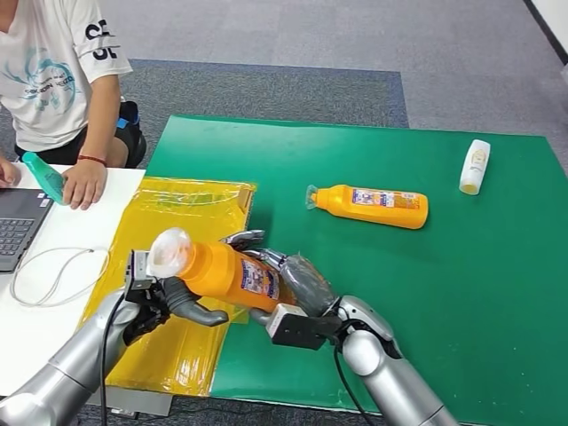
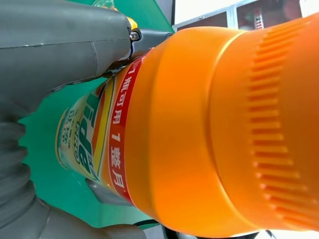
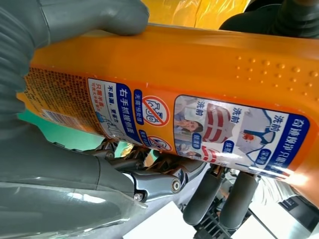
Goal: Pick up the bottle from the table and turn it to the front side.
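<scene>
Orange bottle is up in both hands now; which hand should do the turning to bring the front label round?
Probably the right hand: it wraps the orange bottle around its labelled body. The left hand only supports the neck end near the cap.

My arms are silver, smooth tubes with rounded joint housings; a black cable runs along each forearm; a black box sits at each wrist; my left hand [image 1: 176, 300] is dark grey; my right hand [image 1: 295, 282] has a grey ribbed cover, a thick grey thumb, exposed metal linkages and screws.
</scene>
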### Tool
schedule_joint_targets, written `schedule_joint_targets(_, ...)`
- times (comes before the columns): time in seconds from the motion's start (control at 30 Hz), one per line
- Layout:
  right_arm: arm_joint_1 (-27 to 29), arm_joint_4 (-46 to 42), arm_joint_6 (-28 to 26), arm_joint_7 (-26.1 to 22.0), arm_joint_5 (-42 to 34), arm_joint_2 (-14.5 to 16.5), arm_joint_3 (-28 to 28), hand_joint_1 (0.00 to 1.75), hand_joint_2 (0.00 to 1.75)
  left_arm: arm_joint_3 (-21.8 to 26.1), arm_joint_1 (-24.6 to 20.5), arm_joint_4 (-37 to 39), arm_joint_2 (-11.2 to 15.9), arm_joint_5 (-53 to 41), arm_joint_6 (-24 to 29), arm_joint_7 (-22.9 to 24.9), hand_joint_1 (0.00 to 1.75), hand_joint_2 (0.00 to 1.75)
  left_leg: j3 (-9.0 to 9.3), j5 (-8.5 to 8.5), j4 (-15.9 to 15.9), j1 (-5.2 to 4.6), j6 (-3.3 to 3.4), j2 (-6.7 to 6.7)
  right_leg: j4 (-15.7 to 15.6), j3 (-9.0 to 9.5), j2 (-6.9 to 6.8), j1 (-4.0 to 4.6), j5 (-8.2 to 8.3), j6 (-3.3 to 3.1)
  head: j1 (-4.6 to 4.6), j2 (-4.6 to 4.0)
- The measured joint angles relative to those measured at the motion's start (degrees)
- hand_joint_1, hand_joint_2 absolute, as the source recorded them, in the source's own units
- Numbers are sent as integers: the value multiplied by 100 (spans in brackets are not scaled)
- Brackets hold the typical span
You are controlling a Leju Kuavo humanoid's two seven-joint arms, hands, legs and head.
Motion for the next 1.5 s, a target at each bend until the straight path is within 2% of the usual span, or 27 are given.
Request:
schedule_joint_targets(0.57,-90,257,113,49,89,59,9,175,175,126,147,-72,-10,-258,96,14,0,175,0,0,0,0,0,0,0,-1,0,0,0,0,-1,-1)
schedule_joint_targets(1.03,-241,454,130,12,112,133,14,175,175,93,141,-543,217,-547,333,70,0,175,1,0,0,1,0,2,0,-6,2,0,-1,-2,0,0)
schedule_joint_targets(1.5,-282,682,140,46,140,150,10,175,175,-4,136,-752,255,-825,620,-5,0,175,-1,0,0,1,-1,6,0,-11,5,0,0,-3,1,0)
